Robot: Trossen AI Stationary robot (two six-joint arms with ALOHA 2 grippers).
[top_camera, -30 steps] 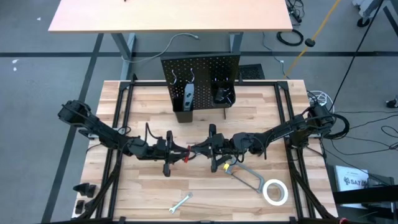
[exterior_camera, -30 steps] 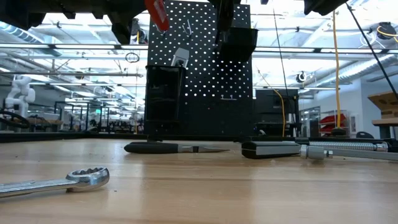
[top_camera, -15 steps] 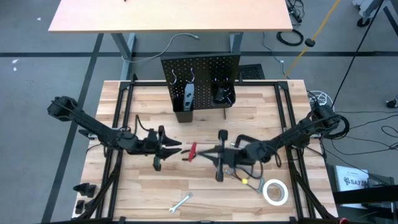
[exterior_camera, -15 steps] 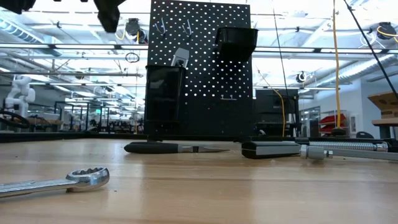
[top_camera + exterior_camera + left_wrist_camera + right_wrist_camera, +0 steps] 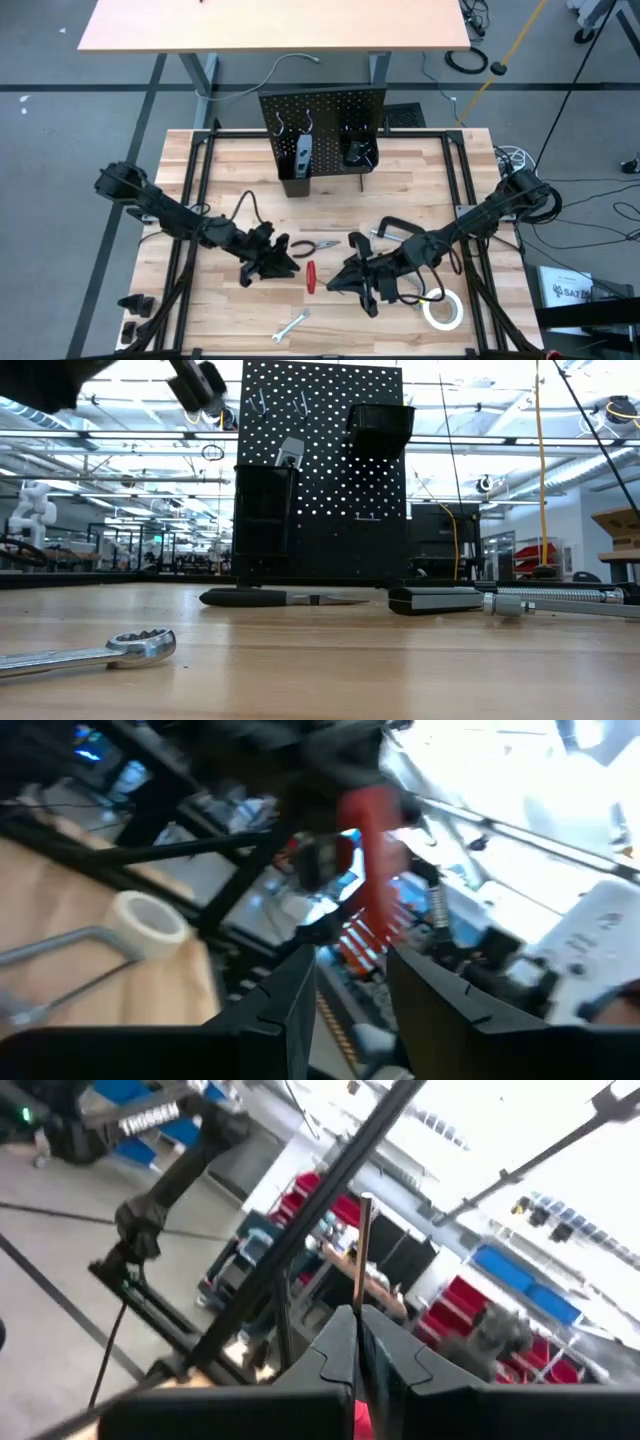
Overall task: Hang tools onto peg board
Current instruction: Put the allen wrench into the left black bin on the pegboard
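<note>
The red-handled screwdriver [image 5: 309, 276] hangs above mid table, near the front, between my two grippers. My right gripper [image 5: 336, 282] [image 5: 358, 1312] is shut on it. My left gripper [image 5: 291, 268] [image 5: 350, 956] stands open just to the handle's left; in the left wrist view the red handle [image 5: 374, 870] shows beyond its fingers, untouched. The black peg board [image 5: 322, 108] [image 5: 330, 470] stands upright at the table's far side. It carries silver hooks and two black bins, and a blue-grey level [image 5: 303, 148] sticks out of the left bin. My right gripper pinches the screwdriver's metal shaft [image 5: 360, 1295] between its two shut fingers. A length of shaft sticks out past the fingertips, and the red handle lies on the other side of them. The fingers come roughly level from the table's right. The screwdriver is lifted clear of the table.
On the table lie dark-handled pliers [image 5: 318, 245], a black C-clamp [image 5: 392, 228], a silver wrench [image 5: 290, 326] [image 5: 100, 650] near the front edge and a white tape roll [image 5: 442, 308]. A grey hacksaw lies partly under my right arm. Black frame rails run along both sides.
Both grippers met on the screwdriver at mid table. My left gripper let go and drew back toward the left. My right gripper rolled and carried the screwdriver toward the near edge; the red handle stayed crosswise. The left gripper followed nearer and rolled too.
</note>
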